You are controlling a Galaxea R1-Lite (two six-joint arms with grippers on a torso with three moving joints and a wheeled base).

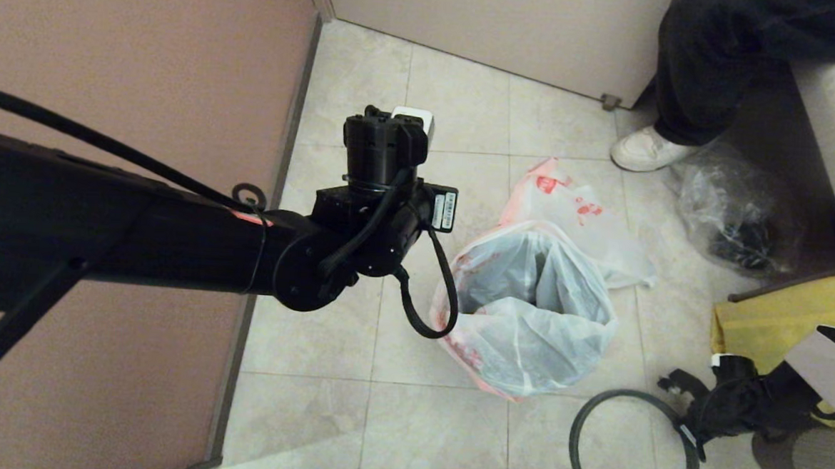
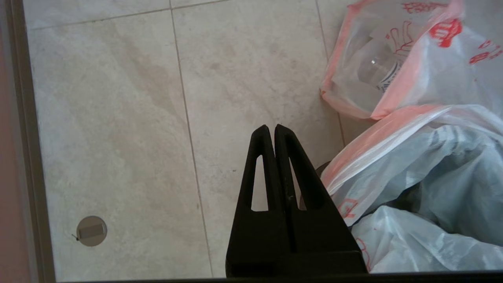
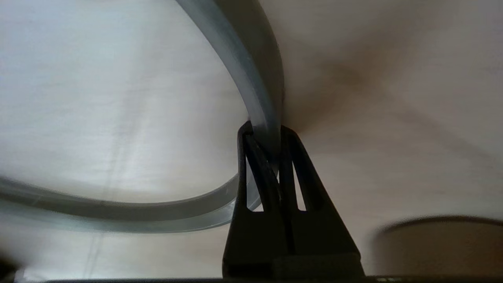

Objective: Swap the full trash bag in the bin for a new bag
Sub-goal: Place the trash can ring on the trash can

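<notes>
Fingers of your right gripper (image 3: 266,131) are clamped on the dark grey hoop (image 1: 597,422), which lies on the floor tiles (image 1: 435,435) at the near right. Your left gripper (image 2: 272,131) is pressed shut and empty, hanging over bare tile just beside the bin (image 1: 539,373), whose mouth is draped with the new bag (image 1: 527,326). The full trash bag (image 1: 569,203) sits on the floor right behind the bin, touching it. You have open tile to the left toward the wall (image 1: 147,70); a yellow bag (image 1: 785,318) and a person's shoe (image 1: 647,150) crowd the right.
</notes>
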